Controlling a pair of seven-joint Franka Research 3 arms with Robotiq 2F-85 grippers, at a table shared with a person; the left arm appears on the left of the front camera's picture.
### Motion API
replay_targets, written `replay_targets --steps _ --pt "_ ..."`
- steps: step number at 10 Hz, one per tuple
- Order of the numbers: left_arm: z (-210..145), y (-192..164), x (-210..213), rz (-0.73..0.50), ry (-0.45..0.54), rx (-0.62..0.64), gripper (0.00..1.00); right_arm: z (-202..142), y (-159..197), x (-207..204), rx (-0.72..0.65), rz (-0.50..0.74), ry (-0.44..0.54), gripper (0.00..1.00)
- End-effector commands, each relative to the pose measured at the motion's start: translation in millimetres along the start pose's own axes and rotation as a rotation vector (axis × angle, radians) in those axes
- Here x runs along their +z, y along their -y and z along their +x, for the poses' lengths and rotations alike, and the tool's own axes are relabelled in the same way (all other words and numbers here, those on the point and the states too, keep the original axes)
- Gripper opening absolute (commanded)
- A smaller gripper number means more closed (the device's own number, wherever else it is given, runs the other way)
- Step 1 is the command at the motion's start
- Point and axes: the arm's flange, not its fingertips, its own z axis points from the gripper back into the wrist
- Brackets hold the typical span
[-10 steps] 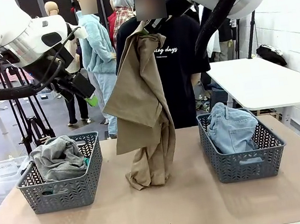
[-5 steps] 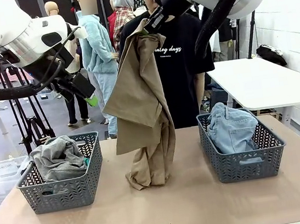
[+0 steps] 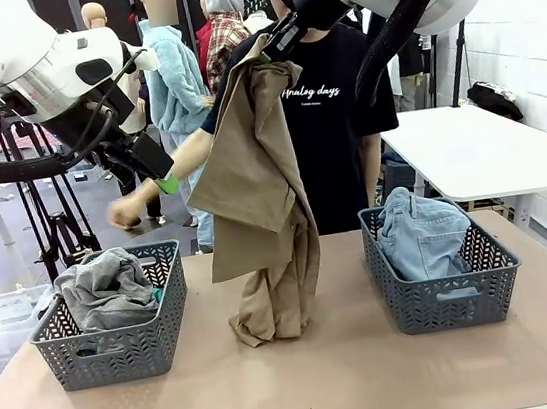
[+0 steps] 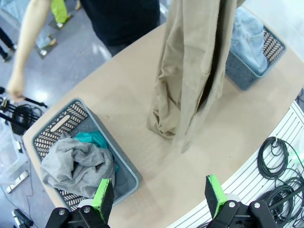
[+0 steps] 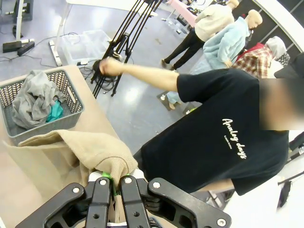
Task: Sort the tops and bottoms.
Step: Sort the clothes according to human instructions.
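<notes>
Person's hand [image 3: 124, 215] rose beside tan top [image 3: 257, 196].

The right arm reaches in from the upper right and crosses toward the middle, its right claw [image 3: 273, 45] held high above the desk [image 3: 376, 372] with both fingers pressed together on a pinch of the tan khaki top [image 3: 259, 206]. The left arm sits raised at the left, its left claw [image 4: 156, 199] spread wide with nothing between the green pads [image 4: 102, 197], pointing down
</notes>
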Motion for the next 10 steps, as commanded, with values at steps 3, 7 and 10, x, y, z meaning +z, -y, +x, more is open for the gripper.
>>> replay_targets --steps 3,7,10 --pt "-0.5 -2.3 1.4 0.006 -0.004 -0.006 1.00 0.8 0.0 1.9 0.008 -0.014 0.001 0.00" --pt "-0.5 -2.3 1.4 0.006 -0.004 -0.006 1.00 0.8 0.0 1.9 0.008 -0.014 0.001 0.00" --pt "-0.5 -2.3 1.4 0.006 -0.004 -0.006 1.00 0.8 0.0 1.9 0.008 -0.014 0.001 0.00"
